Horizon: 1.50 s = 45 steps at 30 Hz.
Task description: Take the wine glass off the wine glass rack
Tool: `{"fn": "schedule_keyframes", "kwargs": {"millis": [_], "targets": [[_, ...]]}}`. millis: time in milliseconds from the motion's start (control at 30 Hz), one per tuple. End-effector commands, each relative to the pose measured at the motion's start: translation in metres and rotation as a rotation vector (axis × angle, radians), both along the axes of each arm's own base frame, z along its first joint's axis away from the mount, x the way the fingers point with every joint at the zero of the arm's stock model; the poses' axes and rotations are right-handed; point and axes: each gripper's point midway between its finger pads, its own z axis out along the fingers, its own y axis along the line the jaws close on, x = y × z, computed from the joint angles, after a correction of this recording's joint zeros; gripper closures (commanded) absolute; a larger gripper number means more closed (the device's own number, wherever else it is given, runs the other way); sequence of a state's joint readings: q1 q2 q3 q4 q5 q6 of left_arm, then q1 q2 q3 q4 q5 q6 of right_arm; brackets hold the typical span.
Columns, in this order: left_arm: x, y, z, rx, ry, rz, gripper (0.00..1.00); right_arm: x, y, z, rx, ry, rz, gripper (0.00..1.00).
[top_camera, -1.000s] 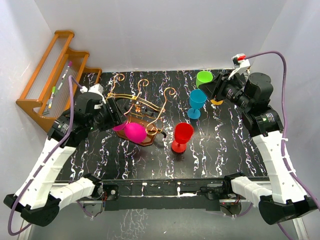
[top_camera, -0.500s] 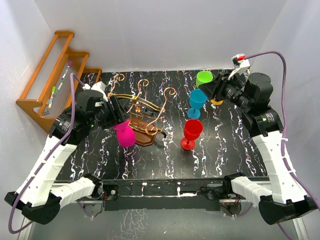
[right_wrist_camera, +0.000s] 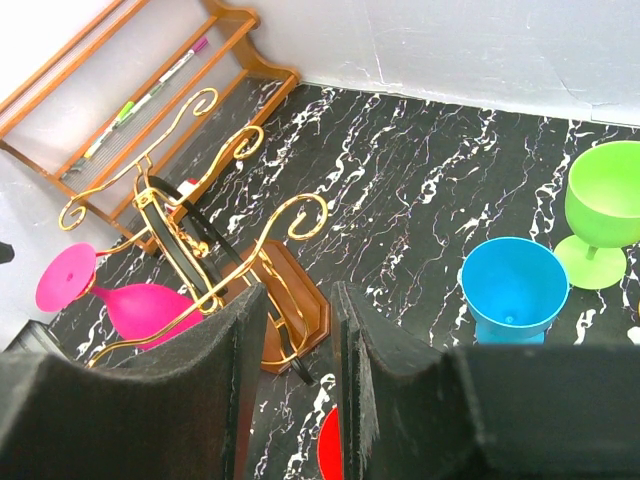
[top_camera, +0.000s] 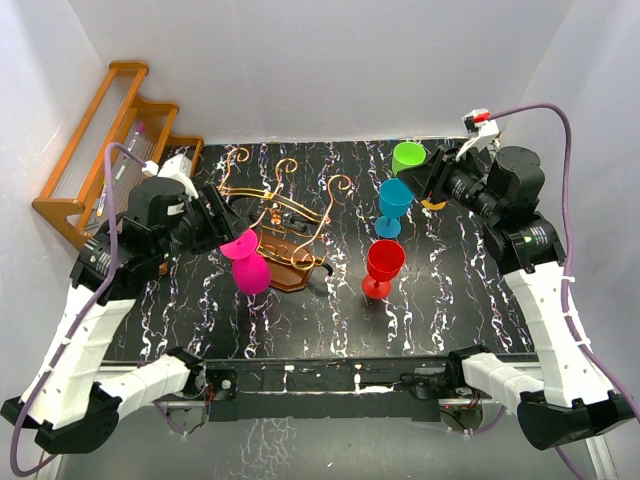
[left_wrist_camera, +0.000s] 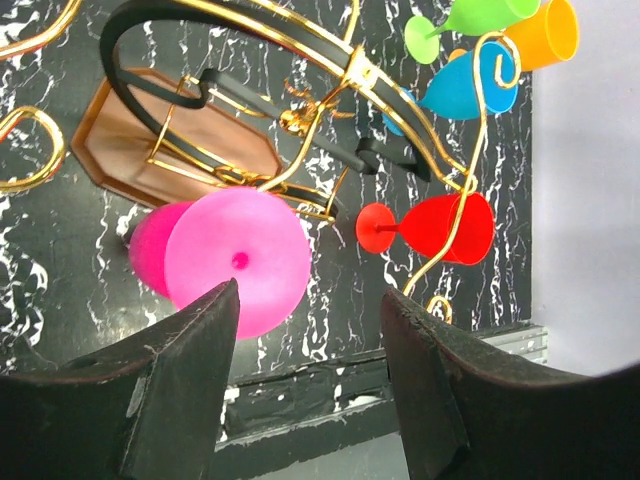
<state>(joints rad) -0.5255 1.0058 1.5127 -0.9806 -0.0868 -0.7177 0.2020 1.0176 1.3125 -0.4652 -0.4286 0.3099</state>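
Observation:
The pink wine glass [top_camera: 248, 264] hangs from the rack above the black table, foot up and bowl down, tilted against the left of the wine glass rack [top_camera: 285, 212], a golden wire frame on a dark wooden base. My left gripper [top_camera: 222, 222] is open and empty, just up-left of the glass. In the left wrist view the glass's round foot [left_wrist_camera: 240, 262] faces me just beyond my open left gripper [left_wrist_camera: 308, 300], with the rack [left_wrist_camera: 300, 120] behind it. My right gripper [top_camera: 425, 180] hovers at the far right, its fingers slightly apart and empty [right_wrist_camera: 298, 300]. The right wrist view shows the pink glass [right_wrist_camera: 120, 300] behind the rack [right_wrist_camera: 200, 230].
A red glass [top_camera: 383, 265] stands right of the rack base. A blue glass [top_camera: 393, 200], a green glass [top_camera: 408, 157] and a partly hidden orange one [top_camera: 435, 203] stand near my right gripper. A wooden stepped shelf [top_camera: 110, 150] with pens sits at the far left.
My left gripper has let go of the pink glass and risen. The glass has swung and hangs bowl-down from the rack. The red glass shifted right.

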Motion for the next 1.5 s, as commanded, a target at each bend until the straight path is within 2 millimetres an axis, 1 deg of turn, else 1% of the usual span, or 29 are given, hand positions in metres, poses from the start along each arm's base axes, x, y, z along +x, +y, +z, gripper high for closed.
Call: {"fn": "schedule_keyframes", "kwargs": {"millis": [0,200,333,400,600,900,1133,1233,1300,1467], "targets": [[-0.021,0.018,-0.016,0.035,0.052,0.037,0.43,-0.001,-0.001,0.022,0.014,-0.088,-0.007,0.66],[-0.045,0.029,-0.036,-0.006,0.103,0.076,0.43,0.002,0.0,0.019,0.011,-0.083,-0.002,0.65],[-0.05,0.033,-0.049,-0.029,0.116,0.113,0.4,0.005,0.002,0.016,0.013,-0.075,0.01,0.65],[-0.048,0.035,-0.053,-0.029,0.113,0.136,0.38,0.005,0.004,0.016,0.014,-0.074,0.016,0.65],[-0.035,0.034,-0.055,-0.06,0.088,0.188,0.34,0.006,0.003,0.016,0.012,-0.077,0.009,0.66],[-0.012,0.032,-0.05,-0.09,0.025,0.247,0.32,0.008,0.002,0.016,0.008,-0.081,0.003,0.66],[-0.002,0.016,-0.071,-0.075,0.083,0.203,0.32,0.008,0.001,0.018,0.006,-0.088,0.001,0.65],[-0.001,0.014,-0.077,-0.071,0.093,0.2,0.36,0.007,0.0,0.019,0.004,-0.09,-0.004,0.65],[-0.001,0.014,-0.079,-0.068,0.097,0.201,0.4,0.006,-0.001,0.02,0.005,-0.094,-0.007,0.65],[-0.004,0.017,-0.077,-0.067,0.094,0.204,0.59,0.005,-0.001,0.021,0.004,-0.099,-0.011,0.65]]}}
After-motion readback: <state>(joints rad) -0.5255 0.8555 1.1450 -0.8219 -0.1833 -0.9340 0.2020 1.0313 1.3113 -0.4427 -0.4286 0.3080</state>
